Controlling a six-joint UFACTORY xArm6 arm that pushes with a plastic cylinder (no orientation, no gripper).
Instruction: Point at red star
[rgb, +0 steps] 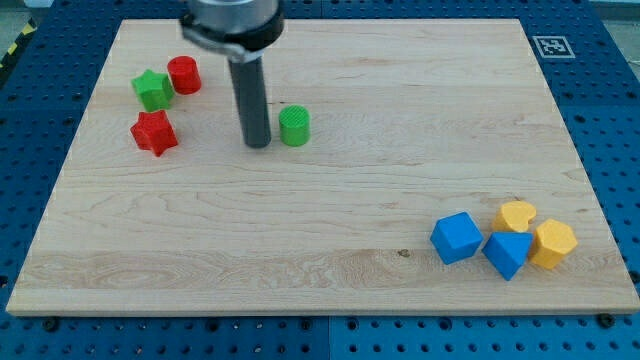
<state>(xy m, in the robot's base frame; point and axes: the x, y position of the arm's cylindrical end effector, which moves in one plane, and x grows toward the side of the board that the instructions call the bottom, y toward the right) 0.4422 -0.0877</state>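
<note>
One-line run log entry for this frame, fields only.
task: point at red star block | my tip: right of it, apart, beside green cylinder block | contact: none | status: target not reached

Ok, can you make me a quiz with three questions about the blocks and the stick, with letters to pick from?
1. Where is the red star?
A. the view's left
B. the view's bottom right
C. the middle

2. How many blue blocks are there?
A. one
B. two
C. four

3. What is my tip doing?
A. touching the red star
B. standing just left of the green cylinder, away from the star
C. resting on a yellow block

Answers: 1 A, it lies below the green star and red cylinder. 2 B, a blue cube and another blue block. 3 B, bare board separates tip and star.
</note>
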